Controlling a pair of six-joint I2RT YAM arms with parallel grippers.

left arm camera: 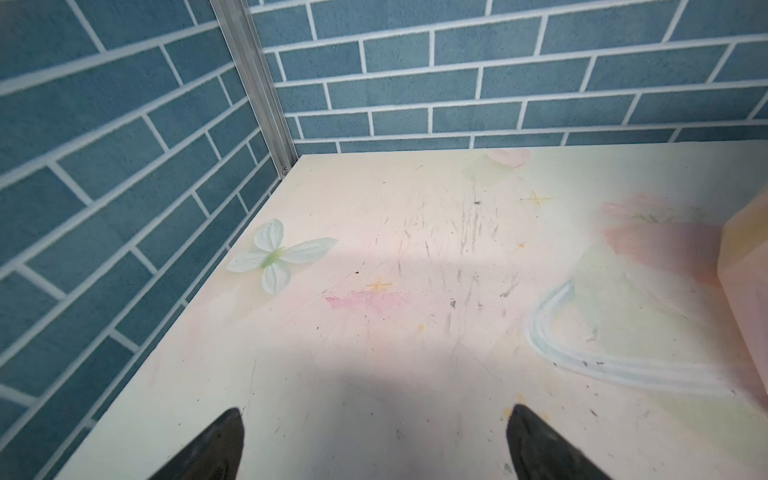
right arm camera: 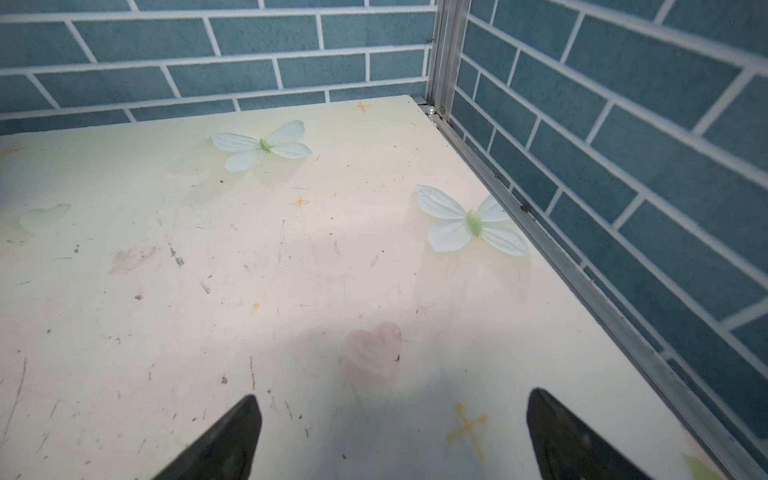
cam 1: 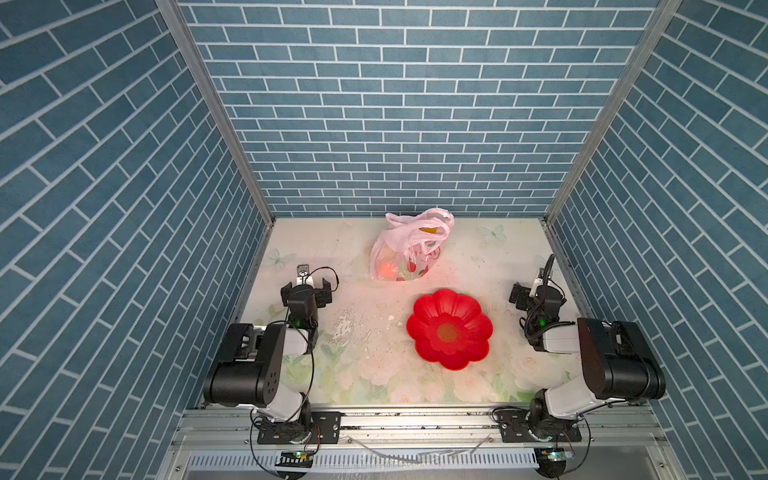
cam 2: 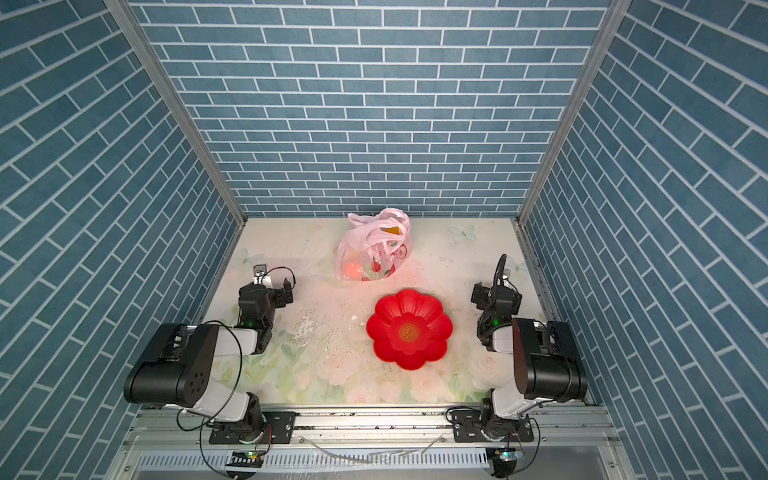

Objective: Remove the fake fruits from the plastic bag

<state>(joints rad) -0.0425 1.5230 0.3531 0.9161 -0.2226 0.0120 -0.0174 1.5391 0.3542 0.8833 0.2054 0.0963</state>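
Observation:
The plastic bag (cam 1: 409, 245) (cam 2: 374, 245), thin pink with red fruit prints, sits bunched at the back middle of the table, handles slumped on top. The fake fruits show only dimly through it: an orange-red glow (cam 1: 386, 269) (cam 2: 353, 269) low on its left side and a yellow-orange patch (cam 1: 428, 229) near the top. My left gripper (cam 1: 306, 286) (cam 2: 268, 286) (left arm camera: 376, 409) is open and empty, left of and nearer than the bag. The bag's edge (left arm camera: 748, 291) shows in the left wrist view. My right gripper (cam 1: 536, 291) (cam 2: 496, 291) (right arm camera: 394, 394) is open and empty by the right wall.
An empty red flower-shaped dish (cam 1: 465, 311) (cam 2: 428, 316) lies in front of the bag, right of the middle. Blue brick-patterned walls close the table on three sides. The tabletop (cam 1: 357, 332) has a pale floral print with butterflies and scuff marks.

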